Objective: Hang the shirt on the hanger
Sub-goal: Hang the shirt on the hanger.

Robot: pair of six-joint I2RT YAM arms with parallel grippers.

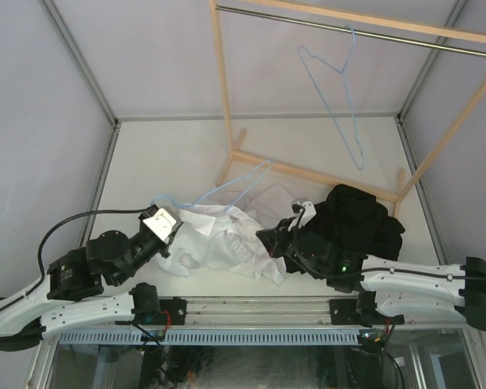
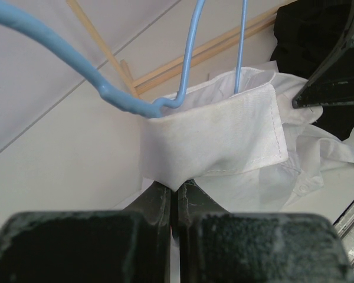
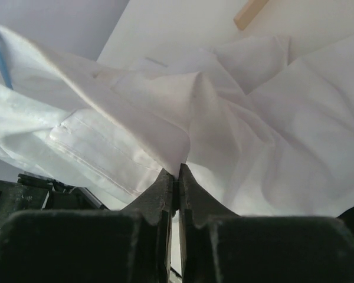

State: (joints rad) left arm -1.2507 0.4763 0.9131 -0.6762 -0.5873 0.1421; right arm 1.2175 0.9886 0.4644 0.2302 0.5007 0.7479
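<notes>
L gripper (image 2: 174, 187): fingers pressed together, pinching a fold of the white collar band. R gripper (image 3: 178, 175): same, clamped tight on a crease of thin white cloth. Both bites are on the shirt (image 1: 223, 243), which lies crumpled on the table (image 1: 170, 154) near the front edge, btwn the two arms. Blue hanger (image 2: 125, 104) sits at its far side, wire running in by the collar. Black garment (image 1: 360, 220) is heaped just beside, to the R. Behind: wooden rack (image 1: 222, 97) w/ a 2nd blue hanger (image 1: 354, 117) hooked on its rail
</notes>
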